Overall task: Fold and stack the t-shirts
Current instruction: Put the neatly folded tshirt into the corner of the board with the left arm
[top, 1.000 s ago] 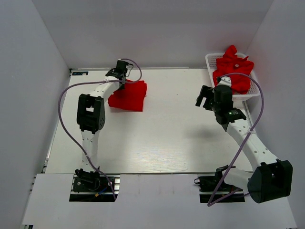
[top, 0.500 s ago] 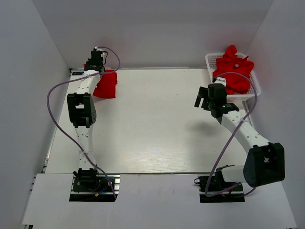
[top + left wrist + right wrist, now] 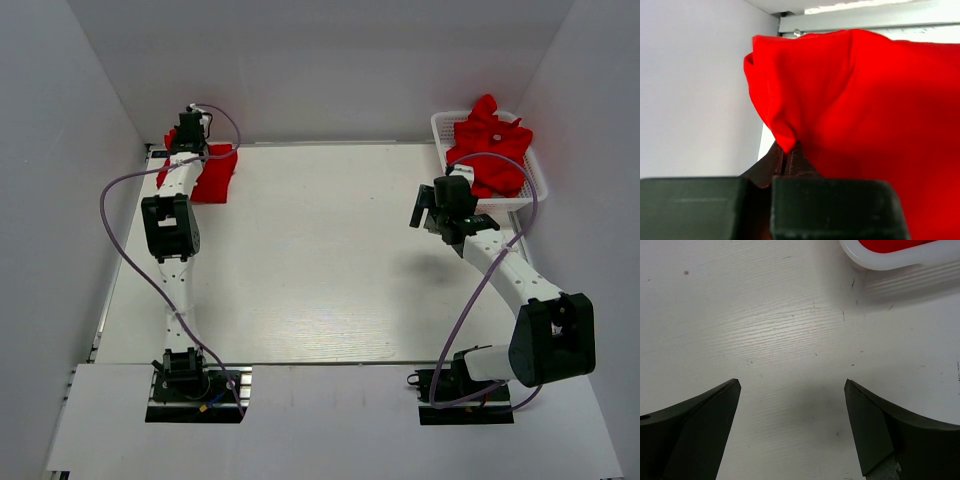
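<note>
My left gripper (image 3: pixel 785 158) is clenched on a small pinch of the folded red t-shirt (image 3: pixel 214 174). This shirt lies at the far left corner of the table (image 3: pixel 320 270), close to the side wall (image 3: pixel 90 120). Only a thin ridge of cloth sits between my fingers, and the rest hangs loose around them.

I think the first danger is here. If I push more toward the corner, the cloth can press against the wall and the neat fold can crumple. If I lift by such a small pinch, the layers can slide apart and the shirt can open. When I let go, the cloth may stick to a finger and follow it, and then the fold is pulled out of shape.

My right gripper (image 3: pixel 792 390) is released, with the jaws wide apart, and it holds nothing. It hangs above bare table just beside the white mesh basket (image 3: pixel 438 128). In the basket the other red t-shirts (image 3: pixel 490 140) wait in a crumpled heap. When I reach in, a finger can catch in the mesh, or I can take two shirts together, or I can tip the basket.
</note>
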Controlling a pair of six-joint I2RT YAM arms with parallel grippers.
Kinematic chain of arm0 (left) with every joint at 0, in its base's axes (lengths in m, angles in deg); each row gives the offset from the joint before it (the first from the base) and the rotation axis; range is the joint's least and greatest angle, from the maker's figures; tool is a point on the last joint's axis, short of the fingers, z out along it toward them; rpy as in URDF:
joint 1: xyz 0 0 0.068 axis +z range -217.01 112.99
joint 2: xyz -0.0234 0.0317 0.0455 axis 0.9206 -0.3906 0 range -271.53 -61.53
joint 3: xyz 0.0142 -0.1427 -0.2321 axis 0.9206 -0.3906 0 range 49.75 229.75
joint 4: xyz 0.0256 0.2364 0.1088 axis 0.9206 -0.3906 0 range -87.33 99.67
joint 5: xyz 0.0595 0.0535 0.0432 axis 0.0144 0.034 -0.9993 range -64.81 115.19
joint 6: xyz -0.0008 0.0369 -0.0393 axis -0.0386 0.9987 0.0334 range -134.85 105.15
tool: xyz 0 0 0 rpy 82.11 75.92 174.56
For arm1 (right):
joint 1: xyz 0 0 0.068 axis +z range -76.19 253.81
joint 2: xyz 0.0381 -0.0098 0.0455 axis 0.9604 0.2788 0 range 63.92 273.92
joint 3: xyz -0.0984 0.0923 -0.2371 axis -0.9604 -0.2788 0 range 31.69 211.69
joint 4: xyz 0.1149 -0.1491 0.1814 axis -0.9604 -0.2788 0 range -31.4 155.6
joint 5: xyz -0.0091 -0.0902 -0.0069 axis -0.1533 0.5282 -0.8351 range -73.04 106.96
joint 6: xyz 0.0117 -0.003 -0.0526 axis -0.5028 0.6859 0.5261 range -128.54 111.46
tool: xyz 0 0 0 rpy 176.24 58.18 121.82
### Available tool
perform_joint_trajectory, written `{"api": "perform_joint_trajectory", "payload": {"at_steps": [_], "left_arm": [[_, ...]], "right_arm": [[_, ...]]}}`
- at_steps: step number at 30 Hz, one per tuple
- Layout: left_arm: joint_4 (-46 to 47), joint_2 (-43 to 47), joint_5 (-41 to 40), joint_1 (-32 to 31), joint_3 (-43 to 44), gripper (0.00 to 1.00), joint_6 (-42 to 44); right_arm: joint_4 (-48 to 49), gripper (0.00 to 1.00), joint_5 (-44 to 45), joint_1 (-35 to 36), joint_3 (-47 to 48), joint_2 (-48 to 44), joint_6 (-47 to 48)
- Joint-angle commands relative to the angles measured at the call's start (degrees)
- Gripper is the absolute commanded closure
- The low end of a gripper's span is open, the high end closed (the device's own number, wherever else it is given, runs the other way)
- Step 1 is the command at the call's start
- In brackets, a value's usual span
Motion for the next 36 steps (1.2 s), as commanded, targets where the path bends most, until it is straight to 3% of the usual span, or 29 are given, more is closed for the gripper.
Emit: {"api": "perform_joint_trajectory", "payload": {"at_steps": [1,8,9,10,11,17,21,27,30,31,36], "left_arm": [[3.8,1.1,-1.3,0.9,3.5,1.0,1.8],[3.7,1.1,-3.9,2.4,3.5,1.0,1.1],[3.7,1.8,-4.4,2.4,2.5,0.81,1.1],[4.4,2.4,-5.1,2.4,2.5,0.47,1.1],[4.4,2.4,-5.1,2.4,2.5,0.01,1.1],[0.6,9.0,-3.9,1.0,1.1,0.01,-1.7],[-9.3,17.3,10.2,0.5,1.4,0.01,-12.1],[-16.8,29.8,31.8,-2.3,-9.9,0.01,-26.9],[-11.4,39.9,37.8,-7.3,-27.4,0.01,-32.8],[-5.6,42.8,37.9,-11.6,-37.7,0.01,-35.4],[-2.2,54.6,28.3,-25.0,-58.4,0.01,-41.4]], "right_arm": [[-0.4,0.1,1.9,-0.2,2.9,0.2,0.2],[-0.8,0.1,2.2,-0.3,3.5,-0.2,0.0],[-1.0,0.1,1.9,-0.3,3.6,-0.1,0.1],[-1.3,0.1,1.9,-0.3,3.7,0.0,0.1],[-1.3,0.1,1.9,-0.3,3.8,0.0,0.3],[-1.7,0.1,1.1,-0.3,4.8,0.1,0.8],[-1.0,0.1,-1.8,-0.3,3.9,-2.3,-0.2],[-1.0,0.1,-7.5,-0.4,0.4,-4.9,-1.3],[-0.7,0.1,-11.3,-0.3,-3.0,-6.3,-2.0],[-0.3,0.1,-12.3,-0.2,-4.4,-6.7,-2.2],[-0.5,0.1,-16.7,-0.3,-9.0,-9.8,-2.9]]}}
